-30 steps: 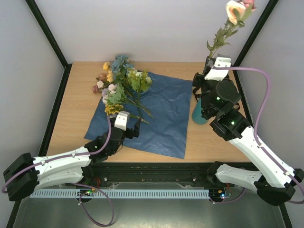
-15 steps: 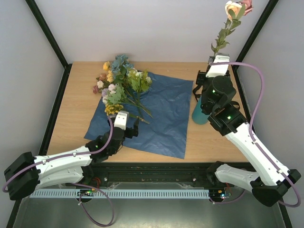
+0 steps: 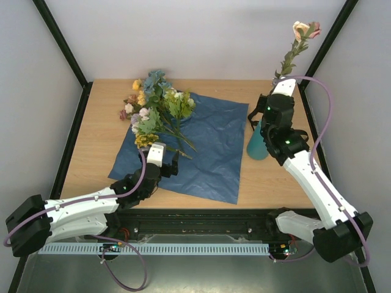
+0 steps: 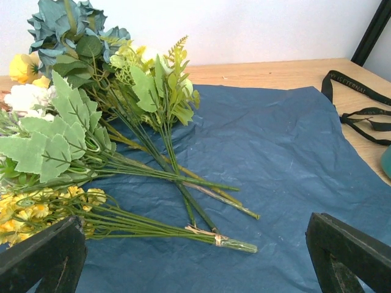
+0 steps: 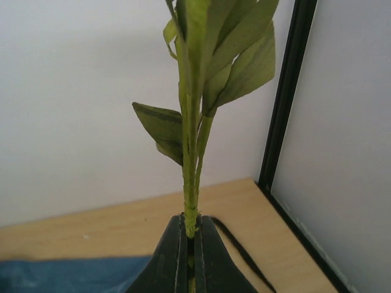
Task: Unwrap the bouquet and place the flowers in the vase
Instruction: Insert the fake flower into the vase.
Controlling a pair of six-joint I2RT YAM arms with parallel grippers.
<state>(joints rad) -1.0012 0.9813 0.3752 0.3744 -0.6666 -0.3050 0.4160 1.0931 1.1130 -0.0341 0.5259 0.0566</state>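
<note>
Right gripper [image 5: 190,224] is clamped tight on one leafy stem [image 5: 190,152], held upright with the bloom high, probably so the cut end can drop into the teal vase [image 3: 256,146] close by at the table's right side. Left gripper [image 4: 195,250] hangs low with jaws spread wide at the stem ends of the flowers [image 3: 156,110] lying on the unfolded blue paper [image 3: 214,146], likely lined up for the next pick; black ribbon [image 4: 360,104] is off to the side.

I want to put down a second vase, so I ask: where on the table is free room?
Free: the right half of the paper, between the flowers and the vase; also the bare table left of the paper. Crowded: the back left, under the flowers, and the right edge, with vase, ribbon and right arm.
</note>
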